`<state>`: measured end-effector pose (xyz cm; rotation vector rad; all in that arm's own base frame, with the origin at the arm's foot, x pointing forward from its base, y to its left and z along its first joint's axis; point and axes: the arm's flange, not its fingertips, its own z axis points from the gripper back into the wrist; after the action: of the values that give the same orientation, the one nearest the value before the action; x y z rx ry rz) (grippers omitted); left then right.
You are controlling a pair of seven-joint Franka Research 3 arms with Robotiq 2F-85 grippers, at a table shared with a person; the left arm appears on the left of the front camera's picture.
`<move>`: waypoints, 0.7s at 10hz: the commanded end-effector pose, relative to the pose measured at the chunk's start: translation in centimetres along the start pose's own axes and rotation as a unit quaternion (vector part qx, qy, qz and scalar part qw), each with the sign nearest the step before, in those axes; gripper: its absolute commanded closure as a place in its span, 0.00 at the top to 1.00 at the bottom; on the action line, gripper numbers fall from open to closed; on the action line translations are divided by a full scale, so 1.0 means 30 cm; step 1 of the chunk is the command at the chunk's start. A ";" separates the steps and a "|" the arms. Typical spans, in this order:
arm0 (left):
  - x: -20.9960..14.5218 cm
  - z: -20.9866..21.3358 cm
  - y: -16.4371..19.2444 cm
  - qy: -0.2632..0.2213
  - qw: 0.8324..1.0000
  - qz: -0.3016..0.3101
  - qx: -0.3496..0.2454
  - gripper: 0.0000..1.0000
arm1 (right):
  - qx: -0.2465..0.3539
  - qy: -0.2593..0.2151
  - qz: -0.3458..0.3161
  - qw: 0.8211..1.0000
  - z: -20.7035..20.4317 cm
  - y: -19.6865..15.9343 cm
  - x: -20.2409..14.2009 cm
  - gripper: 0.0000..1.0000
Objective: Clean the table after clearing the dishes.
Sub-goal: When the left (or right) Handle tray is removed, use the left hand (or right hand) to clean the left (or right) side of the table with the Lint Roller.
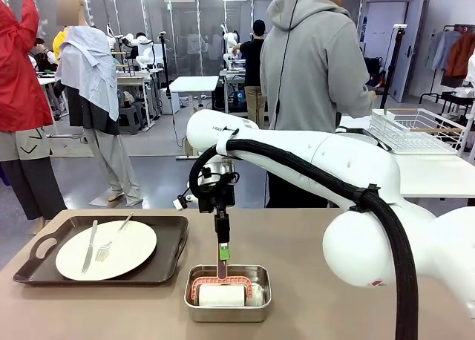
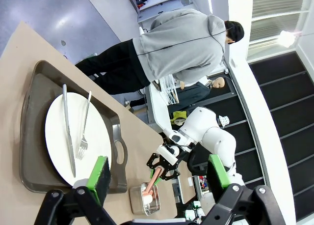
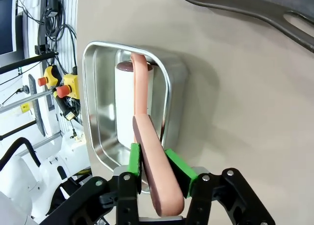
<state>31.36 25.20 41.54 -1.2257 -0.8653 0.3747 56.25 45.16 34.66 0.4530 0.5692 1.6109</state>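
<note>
One of the dishes, a white plate point(image 1: 130, 243) with a knife point(image 1: 90, 246) and fork point(image 1: 111, 240), lies on a dark tray point(image 1: 167, 269) at the left of the brown table point(image 1: 312, 236). A steel pan point(image 1: 228, 312) near the front middle holds a white roller point(image 1: 220, 296) with a pink handle point(image 1: 222, 269). My right gripper point(image 1: 223, 249) points down at a slant, shut on that handle point(image 3: 144, 131); its green pads point(image 3: 135, 158) clamp both sides. My left gripper point(image 2: 159, 178) is held open and nearly level, off to the side of the plate point(image 2: 59, 136) and tray point(image 2: 34, 87), holding nothing.
A person in a grey hoodie point(image 1: 312, 65) stands at the far side, turned toward a white table with a wire rack point(image 1: 415, 128). My right arm point(image 1: 356, 184) and its black hose span the right half of the front view.
</note>
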 end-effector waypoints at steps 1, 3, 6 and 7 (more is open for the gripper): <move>0.013 0.007 -0.002 -0.005 1.000 -0.001 -0.009 1.00 | -0.004 -0.003 -0.013 1.000 0.098 -0.086 0.077 0.00; 0.013 0.007 -0.002 -0.005 1.000 -0.001 -0.009 1.00 | -0.014 0.001 -0.055 0.998 0.111 0.000 0.045 0.00; 0.013 0.007 -0.002 -0.005 1.000 -0.001 -0.009 1.00 | -0.063 -0.056 -0.151 0.985 0.127 0.229 -0.103 0.00; 0.013 0.007 -0.002 -0.005 1.000 -0.001 -0.009 1.00 | -0.071 -0.097 -0.179 0.977 0.125 0.293 -0.187 0.00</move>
<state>31.36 25.20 41.54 -1.2257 -0.8654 0.3748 57.22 43.52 43.49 0.3613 0.4361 1.3390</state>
